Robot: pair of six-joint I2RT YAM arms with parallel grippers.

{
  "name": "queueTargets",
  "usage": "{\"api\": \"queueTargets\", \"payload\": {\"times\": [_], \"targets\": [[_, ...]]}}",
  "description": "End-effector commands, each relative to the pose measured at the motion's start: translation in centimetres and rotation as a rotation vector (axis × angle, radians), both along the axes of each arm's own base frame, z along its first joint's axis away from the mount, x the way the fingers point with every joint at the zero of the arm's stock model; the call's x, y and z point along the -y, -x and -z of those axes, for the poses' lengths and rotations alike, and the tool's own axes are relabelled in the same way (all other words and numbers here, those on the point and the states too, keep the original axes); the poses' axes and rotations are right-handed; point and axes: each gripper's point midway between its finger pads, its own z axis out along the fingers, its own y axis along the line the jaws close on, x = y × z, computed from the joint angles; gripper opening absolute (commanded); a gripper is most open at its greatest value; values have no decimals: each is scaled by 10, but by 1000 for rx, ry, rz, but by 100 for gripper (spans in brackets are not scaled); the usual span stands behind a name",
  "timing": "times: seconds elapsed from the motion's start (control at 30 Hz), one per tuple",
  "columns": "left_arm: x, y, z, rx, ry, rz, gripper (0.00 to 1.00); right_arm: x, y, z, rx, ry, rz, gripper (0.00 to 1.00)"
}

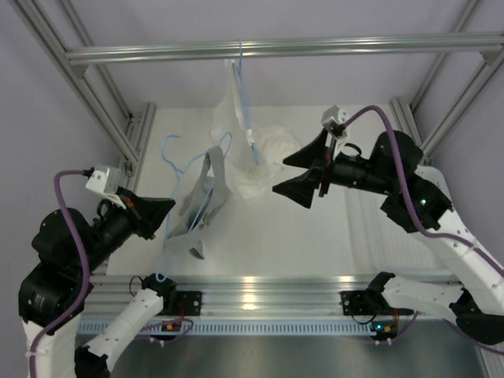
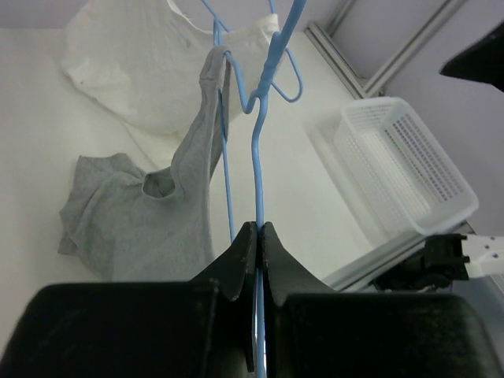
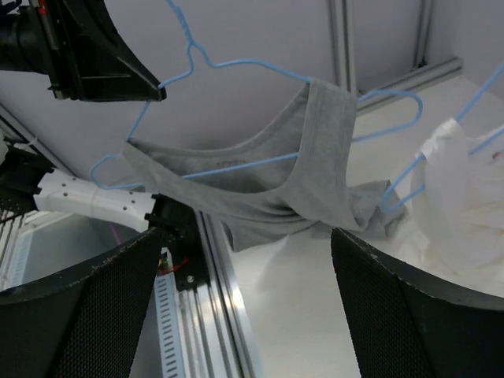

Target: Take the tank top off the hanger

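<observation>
The grey tank top (image 1: 201,197) hangs on the light-blue wire hanger (image 2: 256,173), which is held up at a tilt above the table. My left gripper (image 1: 170,207) is shut on the hanger's wire, as the left wrist view (image 2: 258,230) shows. In the right wrist view one strap of the tank top (image 3: 324,134) loops over a hanger arm (image 3: 236,61), and the cloth's lower part droops to the table. My right gripper (image 1: 280,176) is open wide and empty, to the right of the top and apart from it. It also shows in its own view (image 3: 248,315).
A second blue hanger with a white garment (image 1: 240,118) hangs from the top rail (image 1: 315,46), and white cloth (image 1: 272,153) lies piled behind it. A white basket (image 2: 402,157) stands at the right. The aluminium frame rail (image 1: 260,287) runs along the near edge.
</observation>
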Motion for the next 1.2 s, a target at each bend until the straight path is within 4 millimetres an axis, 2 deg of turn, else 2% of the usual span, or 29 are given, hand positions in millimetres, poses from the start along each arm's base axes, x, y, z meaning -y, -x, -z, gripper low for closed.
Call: {"api": "queueTargets", "payload": {"times": [0.0, 0.03, 0.07, 0.23, 0.37, 0.47, 0.6, 0.7, 0.87, 0.93, 1.07, 1.17], "targets": [[7, 41, -12, -18, 9, 132, 0, -43, 0, -23, 71, -18, -88, 85], [5, 45, -13, -17, 5, 133, 0, -48, -1, -30, 87, -22, -81, 84], [2, 51, -15, -17, 3, 129, 0, -62, 0, -22, 85, 0, -94, 83], [7, 61, -13, -31, 22, 173, 0, -91, -16, 0, 61, 51, -18, 71], [10, 63, -11, -39, 29, 194, 0, -112, -33, 14, 61, 73, 59, 69], [12, 64, -12, -36, 38, 208, 0, -125, -37, 19, 71, 81, 66, 68], [14, 65, -18, -18, 49, 216, 0, -130, -52, 31, 78, 112, 146, 70], [15, 65, -20, -14, 54, 222, 0, -132, -53, 36, 75, 108, 149, 71], [17, 64, -22, -7, 63, 224, 0, -141, -43, 27, 68, 51, 89, 68], [16, 65, -24, 2, 66, 226, 0, -143, -39, 26, 57, 37, 72, 63], [13, 61, -25, 10, 67, 199, 0, -147, -29, 30, 31, 25, 19, 61], [12, 58, -27, 16, 67, 184, 0, -145, -31, 39, 18, 32, 31, 62]]}}
